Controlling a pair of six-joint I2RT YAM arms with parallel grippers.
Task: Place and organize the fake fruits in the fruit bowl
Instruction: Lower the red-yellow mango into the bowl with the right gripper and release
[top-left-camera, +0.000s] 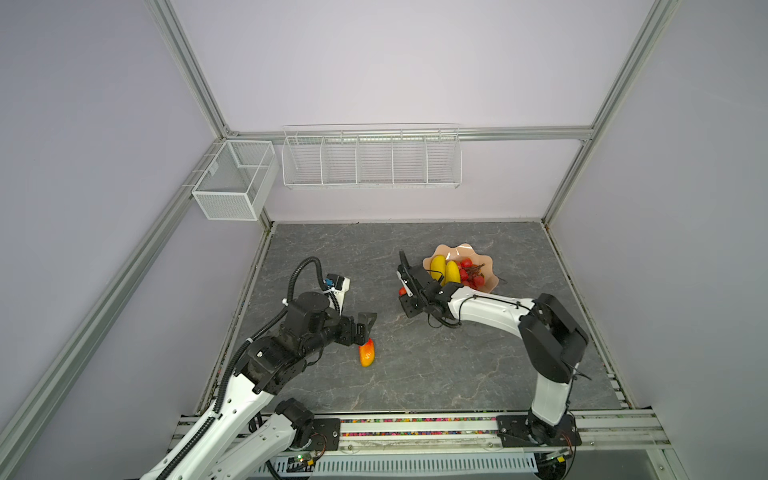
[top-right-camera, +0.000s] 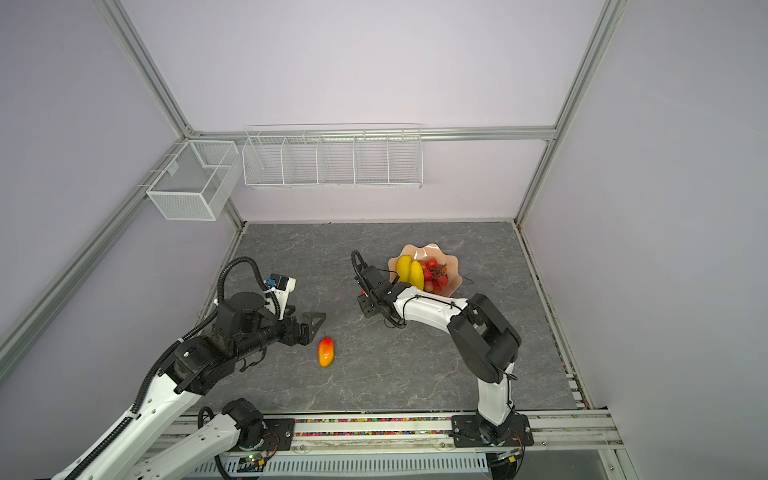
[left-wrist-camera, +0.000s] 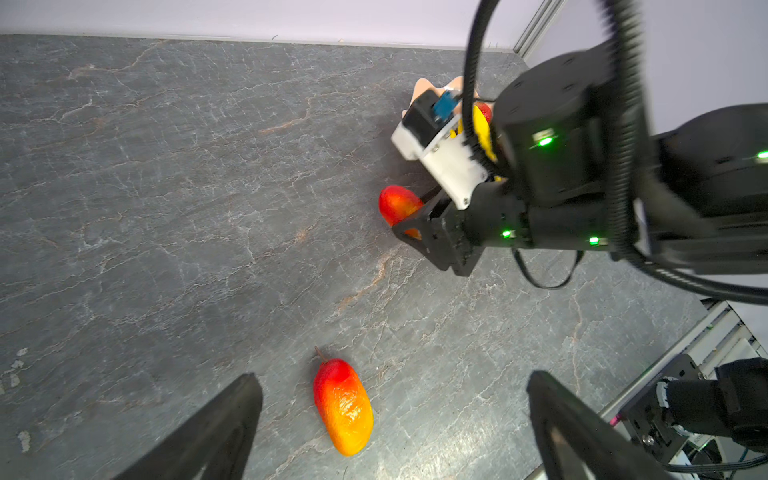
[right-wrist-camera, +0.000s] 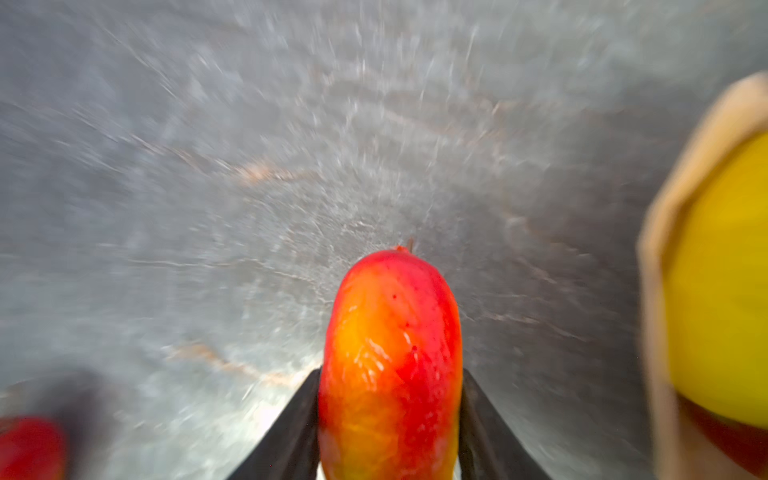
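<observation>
A red-orange mango-like fruit (top-left-camera: 367, 353) (top-right-camera: 326, 351) (left-wrist-camera: 343, 407) lies on the grey table. My left gripper (top-left-camera: 365, 328) (left-wrist-camera: 390, 382) hangs open well above it, a finger on either side and apart from it. My right gripper (top-left-camera: 402, 291) (right-wrist-camera: 390, 415) is shut on a second mango-like fruit (right-wrist-camera: 390, 365) (left-wrist-camera: 397, 203), low over the table just left of the fruit bowl (top-left-camera: 457, 249) (top-right-camera: 424, 249). In the bowl lie two yellow fruits (top-left-camera: 438, 266) and a bunch of red berries (top-left-camera: 471, 274). The right wrist view is blurred.
A mesh basket (top-left-camera: 235, 178) and a long wire basket (top-left-camera: 370, 158) hang on the walls above the table's back. The arms' mounting rail (top-left-camera: 415, 428) runs along the front edge. Side walls close in the table left and right.
</observation>
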